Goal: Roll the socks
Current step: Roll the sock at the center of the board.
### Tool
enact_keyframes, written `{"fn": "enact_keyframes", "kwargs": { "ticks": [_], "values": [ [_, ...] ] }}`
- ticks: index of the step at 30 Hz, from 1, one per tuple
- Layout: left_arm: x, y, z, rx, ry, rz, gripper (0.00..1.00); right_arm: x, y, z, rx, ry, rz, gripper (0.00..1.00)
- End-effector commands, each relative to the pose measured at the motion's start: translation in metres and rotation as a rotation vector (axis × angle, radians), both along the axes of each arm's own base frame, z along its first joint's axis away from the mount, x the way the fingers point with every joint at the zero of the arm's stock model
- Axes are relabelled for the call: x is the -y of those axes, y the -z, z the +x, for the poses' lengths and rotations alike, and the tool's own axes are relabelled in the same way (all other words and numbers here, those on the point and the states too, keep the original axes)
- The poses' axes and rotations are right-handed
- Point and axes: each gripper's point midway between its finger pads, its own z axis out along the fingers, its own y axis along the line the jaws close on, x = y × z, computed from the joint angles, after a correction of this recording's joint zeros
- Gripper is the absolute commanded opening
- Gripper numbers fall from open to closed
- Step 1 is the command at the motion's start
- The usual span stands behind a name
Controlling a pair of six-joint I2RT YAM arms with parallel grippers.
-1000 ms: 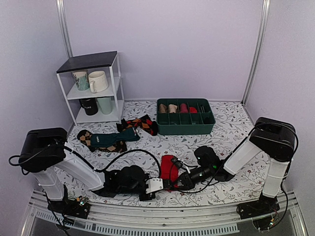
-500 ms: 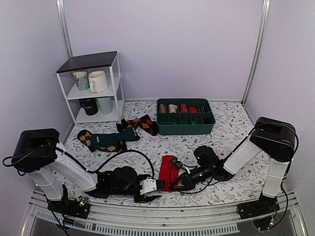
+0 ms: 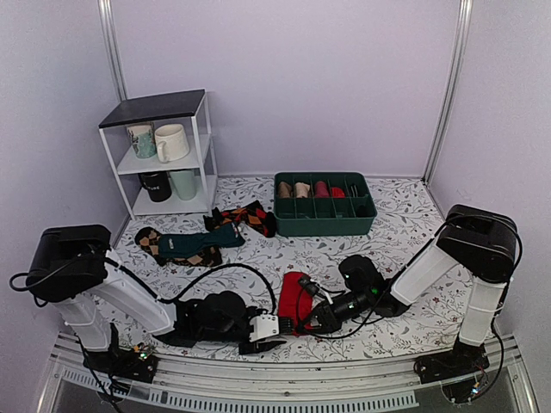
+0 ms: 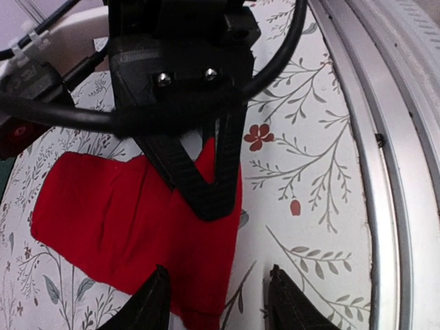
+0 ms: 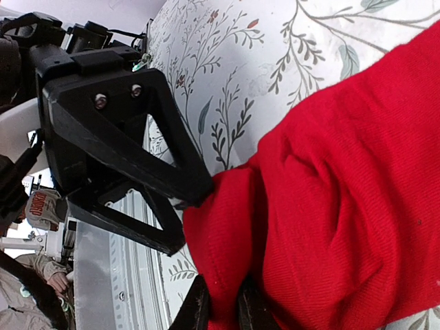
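The red socks [image 3: 293, 297] lie bunched on the floral table near its front edge. They fill the right wrist view [image 5: 344, 206] and lie flat at the left of the left wrist view [image 4: 117, 220]. My right gripper [image 5: 221, 311] is shut on a fold at the socks' near edge; in the top view it [image 3: 306, 322] comes in from the right. My left gripper [image 4: 216, 306] is open, one finger [image 4: 155, 302] over the red fabric and the other on bare table. In the top view it [image 3: 279, 331] sits low, just left of the right gripper's tips.
A green divided tray [image 3: 325, 225] with rolled socks stands at the back. A dark teal sock [image 3: 194, 243] and orange-and-black argyle socks [image 3: 245, 217] lie at the left. A white shelf [image 3: 164, 107] holds mugs. The metal front rail [image 4: 392, 172] runs close to both grippers.
My left arm has shifted and its gripper has opened, staying at the socks' near edge. The right gripper has kept its hold and barely moved.
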Motion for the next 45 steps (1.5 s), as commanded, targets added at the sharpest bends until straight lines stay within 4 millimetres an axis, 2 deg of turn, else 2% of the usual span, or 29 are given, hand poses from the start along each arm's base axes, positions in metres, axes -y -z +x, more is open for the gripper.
{"fn": "enact_keyframes", "kwargs": {
  "ticks": [1,5,7,10,16,20,22,26,29,31,34,36,40,45],
  "values": [
    [0.005,0.007,0.002,0.01,-0.012,0.024,0.49,0.056,0.072,-0.04,-0.199,0.011,-0.321,0.12],
    [0.007,0.012,0.008,0.018,-0.032,0.044,0.49,0.057,0.071,-0.04,-0.202,0.01,-0.32,0.12],
    [0.008,0.019,0.009,0.006,-0.034,0.076,0.45,0.057,0.072,-0.041,-0.204,0.011,-0.321,0.12],
    [0.01,0.025,0.007,-0.019,-0.023,0.097,0.35,0.057,0.071,-0.041,-0.205,0.009,-0.319,0.12],
    [0.004,0.031,-0.004,-0.09,-0.004,0.123,0.02,0.057,0.071,-0.04,-0.199,0.012,-0.317,0.12],
    [-0.004,0.032,-0.011,-0.152,-0.003,0.126,0.0,0.055,0.069,-0.035,-0.17,0.024,-0.312,0.14],
    [-0.007,0.033,-0.013,-0.195,-0.016,0.13,0.0,0.052,0.063,-0.028,-0.124,0.04,-0.3,0.19],
    [-0.014,0.038,-0.015,-0.356,-0.037,0.141,0.0,0.042,0.036,0.006,0.089,0.117,-0.242,0.34],
    [-0.018,0.049,-0.021,-0.477,-0.044,0.168,0.0,0.038,0.0,0.03,0.296,0.179,-0.137,0.41],
    [-0.021,0.058,-0.024,-0.519,-0.052,0.197,0.0,0.039,-0.024,0.038,0.413,0.208,-0.054,0.44],
    [-0.025,0.068,-0.025,-0.572,-0.073,0.235,0.0,0.039,-0.052,0.028,0.63,0.188,0.067,0.46],
    [-0.027,0.071,-0.023,-0.606,-0.087,0.24,0.0,0.036,-0.059,0.014,0.799,0.133,0.112,0.48],
    [-0.031,0.078,-0.023,-0.642,-0.103,0.267,0.0,0.021,-0.052,0.001,0.995,0.047,0.085,0.48],
    [-0.034,0.08,-0.023,-0.654,-0.108,0.277,0.0,0.015,-0.058,-0.004,1.109,0.057,0.098,0.48]
  ]
}}
